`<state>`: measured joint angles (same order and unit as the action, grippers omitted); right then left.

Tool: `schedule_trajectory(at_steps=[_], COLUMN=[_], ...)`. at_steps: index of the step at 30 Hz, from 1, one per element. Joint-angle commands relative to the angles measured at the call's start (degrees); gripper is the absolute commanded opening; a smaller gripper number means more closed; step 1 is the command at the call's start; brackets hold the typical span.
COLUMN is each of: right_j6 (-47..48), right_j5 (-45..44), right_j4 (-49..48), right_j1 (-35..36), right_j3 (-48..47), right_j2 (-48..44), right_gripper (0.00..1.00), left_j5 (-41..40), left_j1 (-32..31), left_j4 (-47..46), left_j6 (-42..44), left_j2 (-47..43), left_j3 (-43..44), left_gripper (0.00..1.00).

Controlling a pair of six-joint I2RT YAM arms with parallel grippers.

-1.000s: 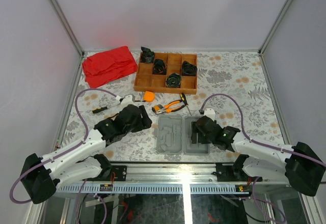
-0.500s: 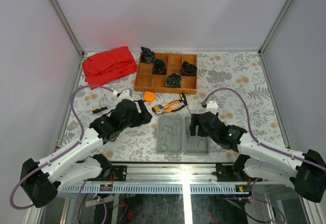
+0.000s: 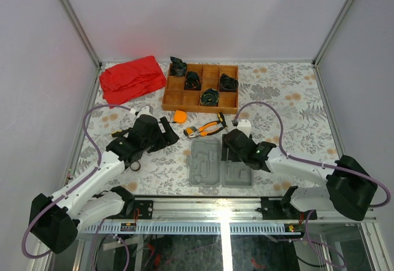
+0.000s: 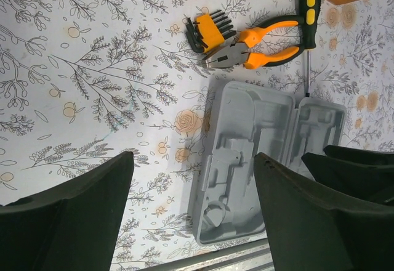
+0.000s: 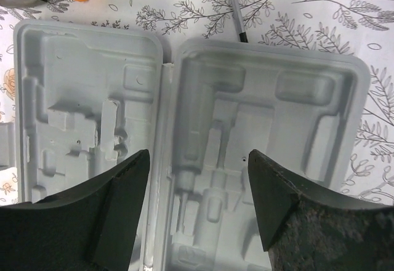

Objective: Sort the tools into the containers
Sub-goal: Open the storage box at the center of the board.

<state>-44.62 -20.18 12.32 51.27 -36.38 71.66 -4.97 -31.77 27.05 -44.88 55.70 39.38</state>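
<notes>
The open grey tool case [image 3: 207, 162] lies at the table's front centre with its recesses empty. It also shows in the left wrist view [image 4: 246, 154] and in the right wrist view [image 5: 246, 129]. Behind it lie orange-handled pliers [image 3: 208, 128], a black-and-yellow screwdriver [image 3: 223, 121], a small yellow-grey piece [image 3: 189, 132] and the orange tape measure [image 3: 180, 116]. A small screwdriver [image 3: 120, 133] and a thin black ring [image 3: 135, 166] lie at the left. My left gripper [image 3: 169, 130] is open and empty, left of the case. My right gripper [image 3: 226, 151] is open and empty over the case's right half.
A brown wooden compartment tray [image 3: 174, 93] with black coiled bundles stands at the back centre. A red cloth [image 3: 130, 79] lies at the back left. The metal frame rail [image 3: 221, 206] runs along the front edge. The right arm [image 4: 360, 172] shows at the left wrist view's edge.
My left gripper has moved back and a little left, away from the front edge. My right gripper has moved left and farther back over the case's right half. The tools have not moved.
</notes>
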Motion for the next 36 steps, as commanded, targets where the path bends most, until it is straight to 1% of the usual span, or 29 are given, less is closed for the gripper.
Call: schedule_trajectory(at_steps=[1,7,14,18,22,29,33,36], right_j6=[-0.1,1.6,2.6,3.2,4.7,12.2,13.1,13.5], right_j5=[1.3,2.7,1.6,0.9,0.8,6.8,7.8,8.8], right_j4=[-3.9,-6.0,-3.9,-2.3,-1.6,-3.4,-3.5,-4.0], right_j1=[0.3,0.4,0.5,0.6,0.8,0.7,0.7,0.7], right_j3=[-4.0,-5.8,-7.6,-7.6,-6.1,-1.7,1.3,2.4], right_j2=[3.7,8.8,13.9,15.4,14.2,9.5,6.2,4.2], right_gripper=[0.7,0.64,0.58,0.53,0.46,0.39,0.38,0.41], left_j5=[1.0,1.6,3.7,2.8,2.6,3.2,3.6,3.4], left_j1=[0.4,0.4,0.4,0.4,0.3,0.4,0.4,0.4], left_j4=[-1.2,-1.7,-1.3,-1.2,-1.1,-1.4,-2.0,-2.3], left_j6=[1.0,1.5,3.0,2.8,2.6,2.3,1.8,1.4], left_j2=[-0.1,-0.4,-0.6,-1.2,-1.0,0.6,0.5,0.6], left_j3=[-0.8,-0.8,-0.9,-1.5,-1.5,-1.2,-1.6,-1.6], left_gripper=[0.77,0.76,0.78,0.8,0.82,0.83,0.82,0.82])
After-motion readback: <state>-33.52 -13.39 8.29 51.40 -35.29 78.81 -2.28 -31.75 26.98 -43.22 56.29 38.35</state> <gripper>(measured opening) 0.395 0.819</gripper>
